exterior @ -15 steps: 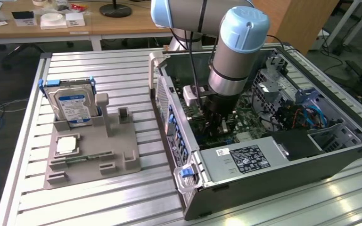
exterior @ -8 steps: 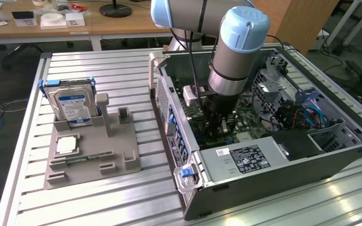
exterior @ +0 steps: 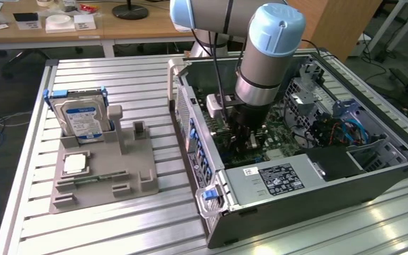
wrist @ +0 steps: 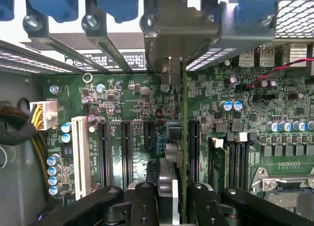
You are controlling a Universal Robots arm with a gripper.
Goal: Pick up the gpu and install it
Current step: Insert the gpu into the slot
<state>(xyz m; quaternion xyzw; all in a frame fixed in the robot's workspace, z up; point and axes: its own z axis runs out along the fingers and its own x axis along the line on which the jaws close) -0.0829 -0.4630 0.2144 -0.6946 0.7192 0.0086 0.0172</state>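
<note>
Gripper (wrist: pixel 169 206) fingers clamped the gpu (wrist: pixel 172 152) edge-on above the motherboard (wrist: pixel 127 113) slots, mid-case; install step underway. Seating likely called for exact slot alignment.

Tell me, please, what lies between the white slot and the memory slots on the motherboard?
Wrist view: black expansion slots and the edge-on gpu lie between white slot and memory slots.

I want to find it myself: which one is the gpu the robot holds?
Look into the open computer case, down on the green motherboard. The gripper pinches the gpu: a thin card standing edge-on above the long black slots, with a grey metal end.
</note>
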